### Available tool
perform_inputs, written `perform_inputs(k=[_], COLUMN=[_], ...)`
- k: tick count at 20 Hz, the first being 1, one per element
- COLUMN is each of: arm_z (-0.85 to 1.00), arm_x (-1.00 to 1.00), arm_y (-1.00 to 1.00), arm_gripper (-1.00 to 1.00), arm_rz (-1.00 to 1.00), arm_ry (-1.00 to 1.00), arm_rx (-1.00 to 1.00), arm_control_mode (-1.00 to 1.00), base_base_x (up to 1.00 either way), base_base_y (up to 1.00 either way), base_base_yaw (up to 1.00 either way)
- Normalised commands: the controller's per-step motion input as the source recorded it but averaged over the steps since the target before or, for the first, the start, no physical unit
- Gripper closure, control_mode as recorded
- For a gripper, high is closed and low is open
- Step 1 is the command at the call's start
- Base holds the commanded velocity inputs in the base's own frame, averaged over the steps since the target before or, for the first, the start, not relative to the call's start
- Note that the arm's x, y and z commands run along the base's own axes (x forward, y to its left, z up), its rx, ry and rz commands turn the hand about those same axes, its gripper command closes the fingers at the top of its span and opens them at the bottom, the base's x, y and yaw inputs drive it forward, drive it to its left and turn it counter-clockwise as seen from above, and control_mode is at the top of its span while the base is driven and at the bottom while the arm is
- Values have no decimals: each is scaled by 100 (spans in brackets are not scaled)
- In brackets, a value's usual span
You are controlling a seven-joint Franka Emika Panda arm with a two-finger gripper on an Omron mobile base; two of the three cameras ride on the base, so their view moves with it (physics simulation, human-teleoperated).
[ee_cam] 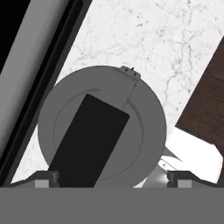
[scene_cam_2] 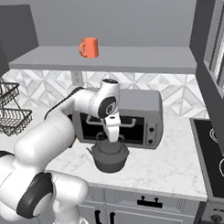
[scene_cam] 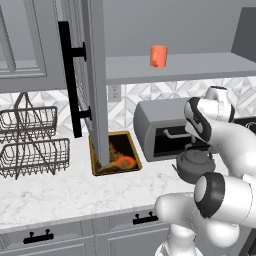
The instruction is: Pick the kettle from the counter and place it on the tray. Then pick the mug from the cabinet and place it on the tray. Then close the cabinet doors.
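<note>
Kettle (scene_cam_2: 109, 155) sits on the marble counter (scene_cam: 60, 195) before the toaster oven (scene_cam_2: 132, 114), jaws spread wide above, gripping nothing.

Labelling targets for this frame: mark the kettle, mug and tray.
kettle (scene_cam_2: 109, 156): right base view, on its rounded body.
mug (scene_cam_2: 89, 47): right base view, on its side wall.
tray (scene_cam: 131, 148): left base view, on its right-hand rim.
</note>
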Motion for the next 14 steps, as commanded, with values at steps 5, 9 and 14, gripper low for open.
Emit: perform_inputs(k=[5, 9, 14], arm_z=[-8, -15, -20], arm_x=[4, 9, 1], arm_y=[0, 0, 0], arm_gripper=[-100, -100, -100], arm_rz=[-5, -6, -6], arm_ry=[0, 0, 0], arm_rx=[1, 4, 4], arm_control_mode=[-100, -100, -100], base_base_x=[0, 0, 0], base_base_y=[0, 0, 0], base_base_yaw=[0, 0, 0])
